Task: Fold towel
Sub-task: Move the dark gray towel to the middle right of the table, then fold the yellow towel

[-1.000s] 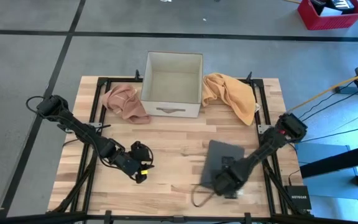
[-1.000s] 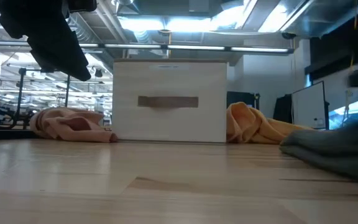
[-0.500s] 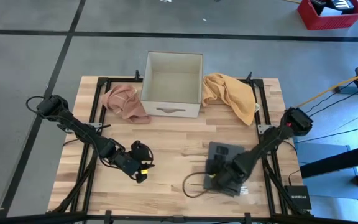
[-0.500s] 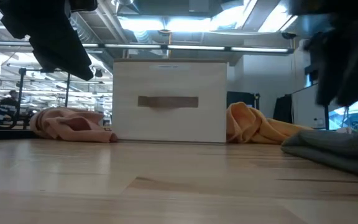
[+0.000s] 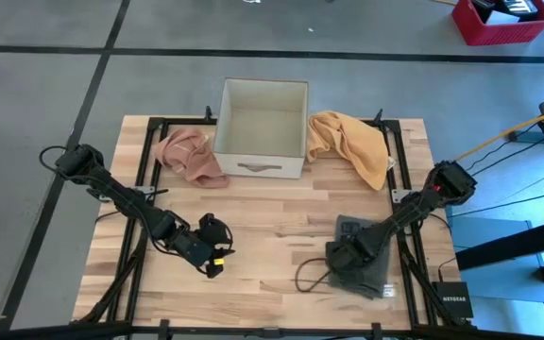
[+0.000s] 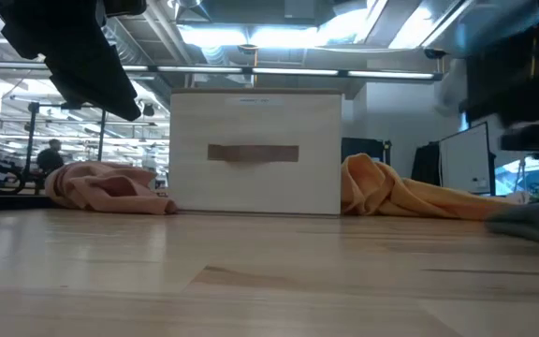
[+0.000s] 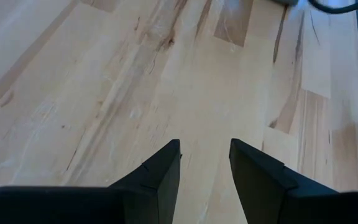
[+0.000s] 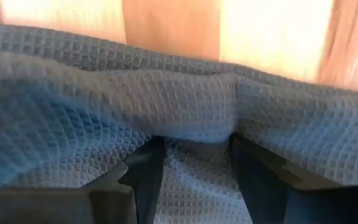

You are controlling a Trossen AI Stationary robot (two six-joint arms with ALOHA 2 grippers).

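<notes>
A grey waffle towel, folded into a small stack, lies near the table's right near corner; the low view shows only a low strip of this towel at its right edge. My right gripper sits at the stack's left side, part open on the cloth, and the weave fills the right wrist view, where that same gripper shows at the bottom. My left gripper hovers open over bare wood at the left near part of the table, also seen open in the left wrist view. My right gripper has the grey towel between its two part-open fingers at a raised fold on the stack's left side, coming slanting down from the right. How many layers it has I cannot tell. The cloth puckers between the fingers, and the rest of the stack lies on the table.
An open white box stands at the far middle, with a pink cloth heaped at its left and an orange cloth at its right. A dark cable loop lies left of the grey towel. Bare wood spans the table's middle.
My right gripper has moved a little toward the far edge, dragging the grey towel along. The stack has slid rightward on the wood and now lies close to the right edge. In the low view it has almost left the picture.
</notes>
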